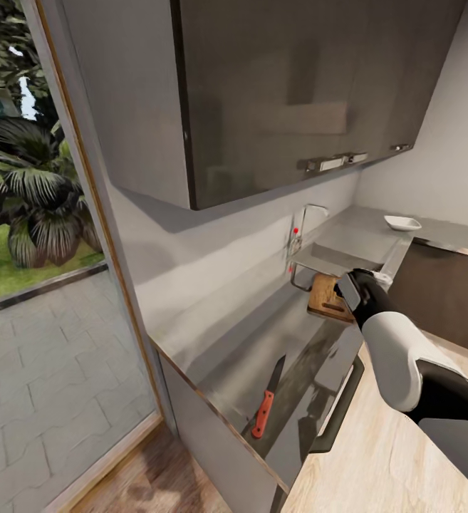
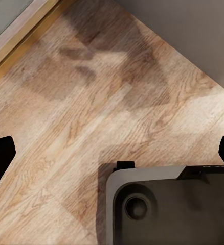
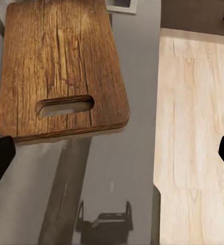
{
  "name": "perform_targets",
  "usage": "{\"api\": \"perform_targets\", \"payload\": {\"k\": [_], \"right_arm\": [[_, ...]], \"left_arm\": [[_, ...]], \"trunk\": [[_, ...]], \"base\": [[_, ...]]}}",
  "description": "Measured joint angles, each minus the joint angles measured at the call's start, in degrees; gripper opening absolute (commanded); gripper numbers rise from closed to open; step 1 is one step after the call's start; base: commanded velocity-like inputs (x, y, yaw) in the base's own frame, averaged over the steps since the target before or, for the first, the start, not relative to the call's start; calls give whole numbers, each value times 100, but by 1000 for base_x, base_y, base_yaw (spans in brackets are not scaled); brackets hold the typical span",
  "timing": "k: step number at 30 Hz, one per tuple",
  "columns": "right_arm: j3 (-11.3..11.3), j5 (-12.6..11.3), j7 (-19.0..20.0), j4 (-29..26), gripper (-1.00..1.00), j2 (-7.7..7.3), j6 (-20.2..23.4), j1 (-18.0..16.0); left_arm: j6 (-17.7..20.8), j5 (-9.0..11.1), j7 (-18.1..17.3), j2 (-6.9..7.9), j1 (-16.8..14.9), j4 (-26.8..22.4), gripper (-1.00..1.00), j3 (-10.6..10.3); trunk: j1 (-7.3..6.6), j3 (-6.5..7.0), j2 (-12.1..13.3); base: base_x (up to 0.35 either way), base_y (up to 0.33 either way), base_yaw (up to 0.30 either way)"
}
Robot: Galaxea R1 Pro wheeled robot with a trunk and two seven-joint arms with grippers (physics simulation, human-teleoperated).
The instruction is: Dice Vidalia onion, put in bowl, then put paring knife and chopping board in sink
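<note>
Knife [image 1: 267, 403] lies on our countertop [image 1: 241, 349] near its front edge, open worktop around it. Rightward, the board [image 1: 325, 296] sits beside the sink [image 1: 347, 253], its end overhanging the basin; the bowl [image 1: 402, 223] is far right. Our right gripper [image 3: 112, 153] hovers over the board's slot end, fingers wide, empty. Our left gripper [image 2: 112, 155], also spread wide and empty, hangs over the wooden floor [image 2: 91, 102].

Head camera looks down along countertop [image 1: 276, 335]; right wrist shares its chopping board [image 3: 61, 66]

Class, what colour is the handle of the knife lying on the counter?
Red-orange; the knife shows best in the head view.
</note>
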Motion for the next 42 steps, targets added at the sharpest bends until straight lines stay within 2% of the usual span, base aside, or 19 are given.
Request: {"api": "perform_targets", "payload": {"k": [7, 11, 16, 23, 42], "right_arm": [[6, 0, 12, -61, 100, -8, 488, -608], [5, -2, 13, -57, 100, -15, 574, -750], [6, 14, 5, -56, 100, -12, 574, -786], [-9, 28, -26, -47, 100, -94, 570, -790], [-12, 29, -33, -36, 100, -128, 564, -791]], "left_arm": [[0, 0, 0, 0, 0, 0, 100, 0], [0, 0, 0, 0, 0, 0, 100, 0], [0, 0, 0, 0, 0, 0, 100, 0], [8, 0, 0, 0, 0, 8, 100, 0], [9, 0, 0, 0, 0, 8, 100, 0]], "trunk": [[0, 0, 0], [0, 0, 0], [0, -1, 1], [0, -8, 1], [1, -173, 1]], "base": [[0, 0, 0], [0, 0, 0], [0, 0, 0], [0, 0, 0], [0, 0, 0]]}}
